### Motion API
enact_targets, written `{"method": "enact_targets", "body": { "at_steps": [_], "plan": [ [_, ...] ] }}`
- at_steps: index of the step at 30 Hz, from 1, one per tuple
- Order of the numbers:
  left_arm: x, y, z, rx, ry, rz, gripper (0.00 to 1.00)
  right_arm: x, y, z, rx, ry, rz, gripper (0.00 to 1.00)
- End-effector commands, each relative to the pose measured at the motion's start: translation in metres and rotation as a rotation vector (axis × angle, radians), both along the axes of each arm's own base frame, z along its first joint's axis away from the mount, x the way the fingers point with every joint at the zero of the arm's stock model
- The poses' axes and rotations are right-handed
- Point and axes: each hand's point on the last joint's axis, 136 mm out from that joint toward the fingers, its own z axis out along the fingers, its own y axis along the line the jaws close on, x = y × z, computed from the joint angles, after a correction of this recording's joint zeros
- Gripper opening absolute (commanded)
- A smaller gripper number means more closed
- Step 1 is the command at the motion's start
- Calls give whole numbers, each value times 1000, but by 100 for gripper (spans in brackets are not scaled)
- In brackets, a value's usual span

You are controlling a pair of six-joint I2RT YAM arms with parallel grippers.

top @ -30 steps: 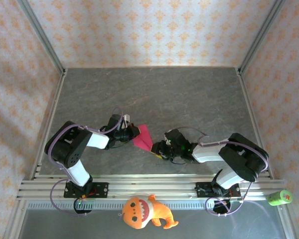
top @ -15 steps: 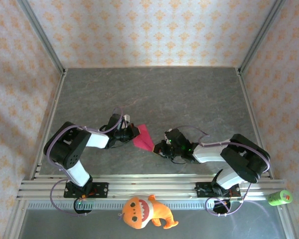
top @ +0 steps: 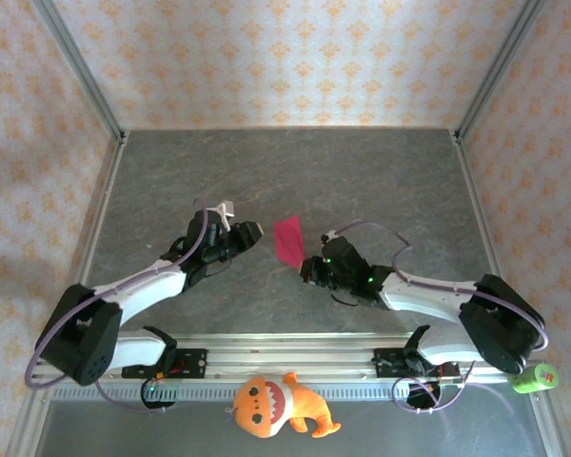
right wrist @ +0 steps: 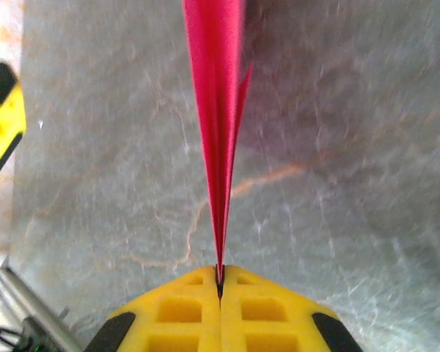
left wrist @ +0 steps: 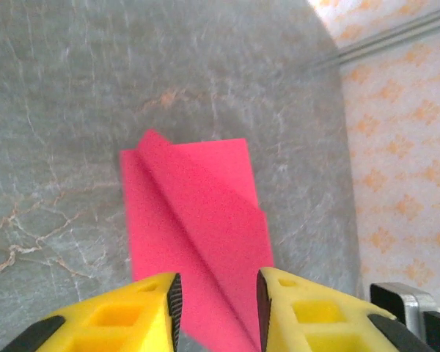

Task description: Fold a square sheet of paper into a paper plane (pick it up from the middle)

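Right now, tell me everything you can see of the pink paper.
The folded paper is thin, plain magenta-pink, creased lengthwise into a tapering dart with overlapping flaps. It stands on edge, its narrow end pinched in the shut right gripper, the rest reaching out over the grey table. The open left gripper faces its flat side without touching it.

black-and-white arms (top: 147, 286), purple cables (top: 366, 225), yellow fingers (left wrist: 117, 317)
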Motion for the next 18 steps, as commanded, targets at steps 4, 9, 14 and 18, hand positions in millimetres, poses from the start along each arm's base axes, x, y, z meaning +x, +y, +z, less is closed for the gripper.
{"method": "enact_targets", "body": {
  "at_steps": [4, 9, 14, 18],
  "plan": [
    [-13, 31, -3, 71, -24, 121, 41, 28, -44, 21, -270, -183, -141, 0],
    [-21, 42, -5, 82, -35, 150, 43, 37, -74, 32, -410, -243, -237, 0],
    [-27, 52, -11, 101, -31, 175, 46, 40, -99, 39, -552, -281, -289, 0],
    [-31, 58, -14, 103, -26, 188, 48, 41, -109, 44, -617, -294, -303, 0]
  ]
}}
